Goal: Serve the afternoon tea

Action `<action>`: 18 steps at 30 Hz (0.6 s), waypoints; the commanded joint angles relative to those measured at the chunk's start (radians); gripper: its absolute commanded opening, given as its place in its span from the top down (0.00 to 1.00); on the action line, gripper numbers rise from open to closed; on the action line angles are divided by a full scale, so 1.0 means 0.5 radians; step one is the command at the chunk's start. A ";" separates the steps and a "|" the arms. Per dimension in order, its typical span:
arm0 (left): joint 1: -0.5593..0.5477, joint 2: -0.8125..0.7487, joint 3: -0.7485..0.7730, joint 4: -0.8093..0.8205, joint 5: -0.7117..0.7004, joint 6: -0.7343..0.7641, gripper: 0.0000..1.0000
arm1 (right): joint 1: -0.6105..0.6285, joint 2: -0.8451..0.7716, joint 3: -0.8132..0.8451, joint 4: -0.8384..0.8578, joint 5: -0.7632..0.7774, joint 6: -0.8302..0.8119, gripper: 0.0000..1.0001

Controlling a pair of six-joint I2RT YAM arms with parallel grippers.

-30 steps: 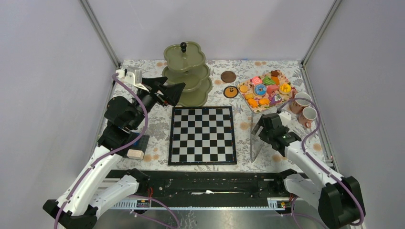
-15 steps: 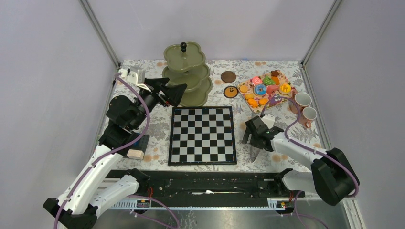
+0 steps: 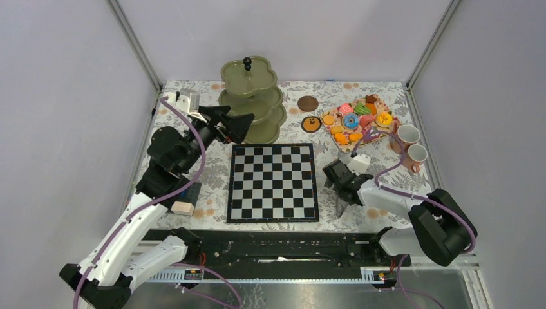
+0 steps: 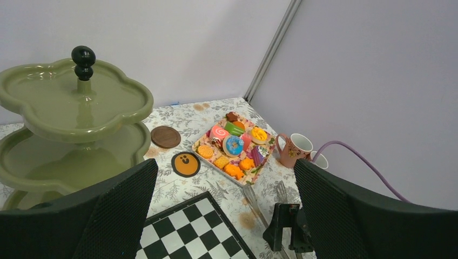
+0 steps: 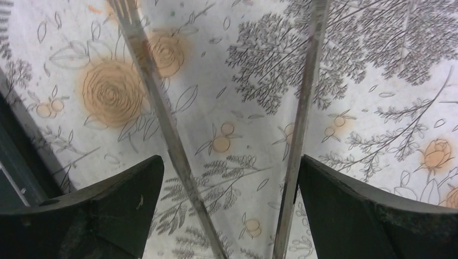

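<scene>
Two pairs of black jaws are in view, and both stand wide apart, holding nothing. The left gripper hangs at the left of the top view, its wedge-shaped fingers aimed rightward at the olive-green stand just beside them. In the left wrist view the stand fills the upper left. Its three glossy, scalloped tiers are bare and topped by a round black knob. The toy pastries lie well apart from those jaws, in the upper right of the top view. They are packed on a flowered rectangular tray, small matte shapes in orange, pink, brown, green and blue, among them a ringed doughnut and a swirled roll. Two pink-patterned cups sit just right of the tray, rims up. The right gripper is low over the cloth, right of the chessboard and below the tray, with neither pastries nor cups between its jaws. The right wrist view shows its fingers at the lower corners, straddling the two thin, shiny metal arms of a pair of tongs that lies flat. One arm runs just beside the right finger, and I cannot tell whether they touch. The tablecloth is pale, printed with grey foliage and orange roses. A plain brown disc and an orange one with a dark rim lie between the stand and the tray.
</scene>
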 commanded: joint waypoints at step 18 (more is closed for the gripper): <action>-0.008 0.036 0.010 0.071 0.062 0.003 0.01 | 0.285 0.269 -0.042 0.268 0.437 0.423 0.09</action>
